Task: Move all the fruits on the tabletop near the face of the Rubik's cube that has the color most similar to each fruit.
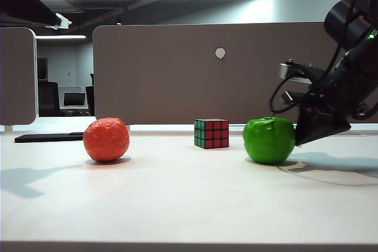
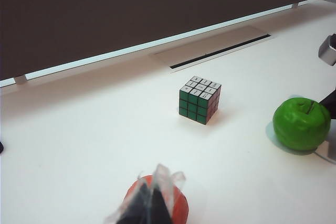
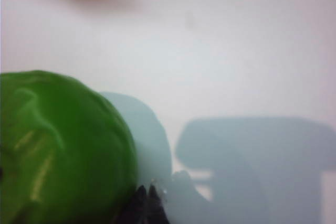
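One green apple [image 1: 269, 140], one orange-red fruit [image 1: 106, 139] and one Rubik's cube [image 1: 211, 133] sit on the tabletop [image 1: 189, 205]. Right gripper [image 3: 147, 203] is closed, empty, beside the apple; left gripper [image 2: 152, 208] looks closed above the orange-red fruit.

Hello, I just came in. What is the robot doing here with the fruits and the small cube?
The robot is sorting fruits around a Rubik's cube on the white tabletop. The right gripper, shut, sits low beside the green apple, apparently to push it; contact is unclear. The apple lies on the cube's red-face side, the orange-red fruit on the other side. The left gripper, fingers together, hangs above that orange-red fruit without holding it. Neither fruit looks placed yet.
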Tool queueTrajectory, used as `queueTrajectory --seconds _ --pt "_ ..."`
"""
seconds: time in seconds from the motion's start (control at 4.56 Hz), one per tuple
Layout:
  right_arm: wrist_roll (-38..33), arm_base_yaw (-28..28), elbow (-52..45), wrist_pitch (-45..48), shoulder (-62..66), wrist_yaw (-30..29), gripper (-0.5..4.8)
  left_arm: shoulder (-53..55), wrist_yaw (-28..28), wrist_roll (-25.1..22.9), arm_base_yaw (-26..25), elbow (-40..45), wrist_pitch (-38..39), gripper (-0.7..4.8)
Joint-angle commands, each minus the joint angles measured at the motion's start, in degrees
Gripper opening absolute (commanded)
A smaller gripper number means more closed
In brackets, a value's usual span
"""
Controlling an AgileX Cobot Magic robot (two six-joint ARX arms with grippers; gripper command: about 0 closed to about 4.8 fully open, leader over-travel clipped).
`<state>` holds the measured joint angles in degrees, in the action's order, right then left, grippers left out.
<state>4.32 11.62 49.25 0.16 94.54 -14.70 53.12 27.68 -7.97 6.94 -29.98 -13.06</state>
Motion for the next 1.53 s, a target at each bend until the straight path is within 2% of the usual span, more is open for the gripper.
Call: queueTrajectory --seconds 0.22,0.44,0.66,0.88,1.1,1.53 --pt "-1.3 13.4 8.0 -23.1 -2.7 -6.6 -0.01 0.0 0.0 -0.2 0.0 -0.1 0.6 -0.06" --pt "-1.3 15.0 8.0 -22.8 -2.7 -7.5 -0.01 0.0 0.0 -0.2 0.0 -0.1 0.6 -0.06" --pt "-3.2 18.4 8.0 -15.4 0.2 -2.8 -0.01 0.0 0.0 -0.2 0.0 -0.1 0.6 -0.06" --pt "-3.2 18.4 8.0 -13.5 2.6 -1.8 -0.01 0.0 0.0 -0.2 0.0 -0.1 0.6 -0.06" --pt "-3.2 18.4 8.0 -10.8 2.8 4.6 -0.01 0.0 0.0 -0.2 0.0 -0.1 0.6 -0.06" --pt "-3.2 18.3 11.2 -7.4 5.2 7.1 -0.01 0.0 0.0 -0.2 0.1 -0.1 1.1 -0.06"
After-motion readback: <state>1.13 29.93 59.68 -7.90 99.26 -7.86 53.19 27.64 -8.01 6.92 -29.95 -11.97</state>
